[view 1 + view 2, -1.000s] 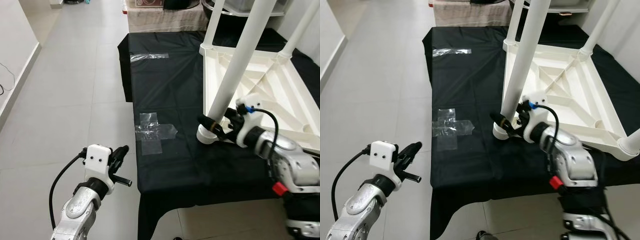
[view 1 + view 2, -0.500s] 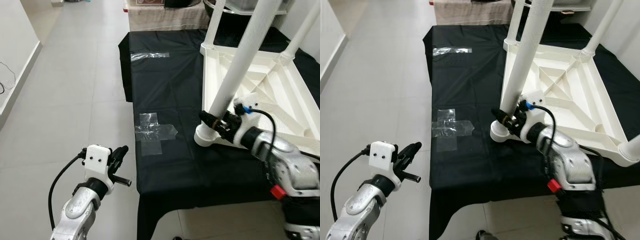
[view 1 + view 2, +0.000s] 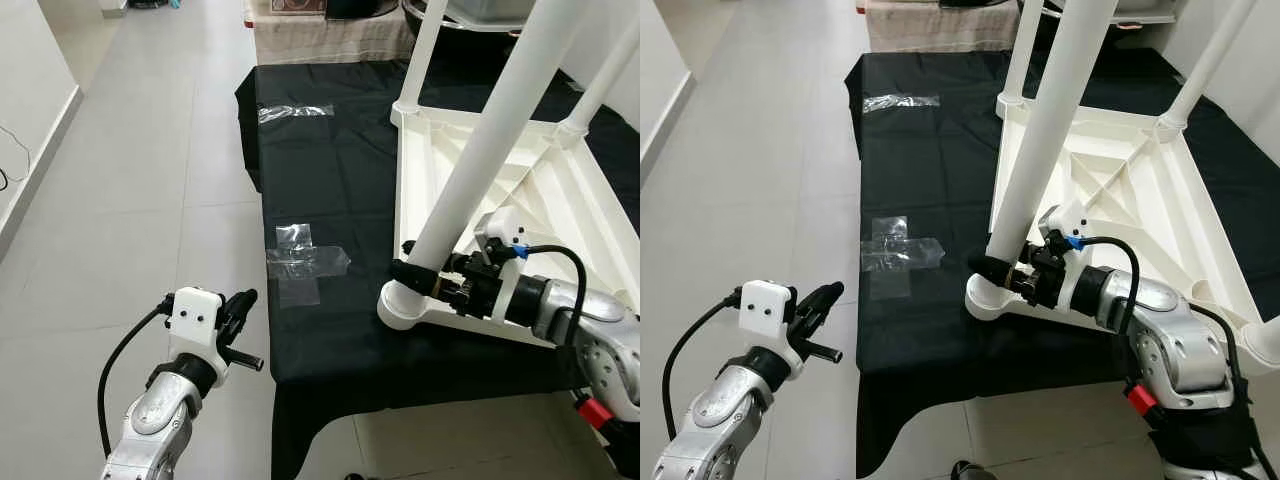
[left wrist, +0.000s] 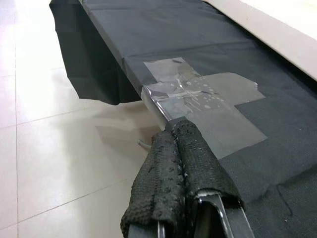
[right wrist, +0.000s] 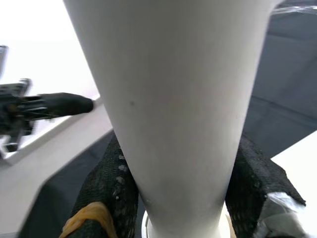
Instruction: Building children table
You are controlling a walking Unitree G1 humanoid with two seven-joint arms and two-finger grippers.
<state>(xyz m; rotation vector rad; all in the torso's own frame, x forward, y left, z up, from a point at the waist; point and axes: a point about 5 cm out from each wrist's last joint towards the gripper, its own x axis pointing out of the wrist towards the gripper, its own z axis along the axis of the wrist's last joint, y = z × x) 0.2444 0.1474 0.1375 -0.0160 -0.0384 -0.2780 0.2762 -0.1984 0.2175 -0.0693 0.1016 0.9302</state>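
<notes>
A white children's table (image 3: 560,190) lies upside down on a black cloth (image 3: 330,180), its legs pointing up. My right gripper (image 3: 420,278) is shut on the near-left leg (image 3: 480,170) just above its base, close to the cloth's front edge. In the right wrist view the leg (image 5: 178,99) stands between the black fingers (image 5: 106,193). The far legs (image 3: 1205,60) rise out of the picture. My left gripper (image 3: 240,305) hangs shut with nothing in it over the floor, left of the cloth. Its tip (image 4: 178,148) points at a tape patch (image 4: 198,94).
Two patches of clear tape (image 3: 305,262) (image 3: 295,110) stick to the cloth. The cloth's front edge (image 3: 400,375) runs just below the table's corner. Grey tiled floor (image 3: 150,170) lies to the left, with a wall (image 3: 30,110) beyond. Cloth-covered furniture (image 3: 330,35) stands behind.
The table has slid to the left and toward the cloth's front edge, with my right gripper still shut on its leg. The left arm has not moved.
</notes>
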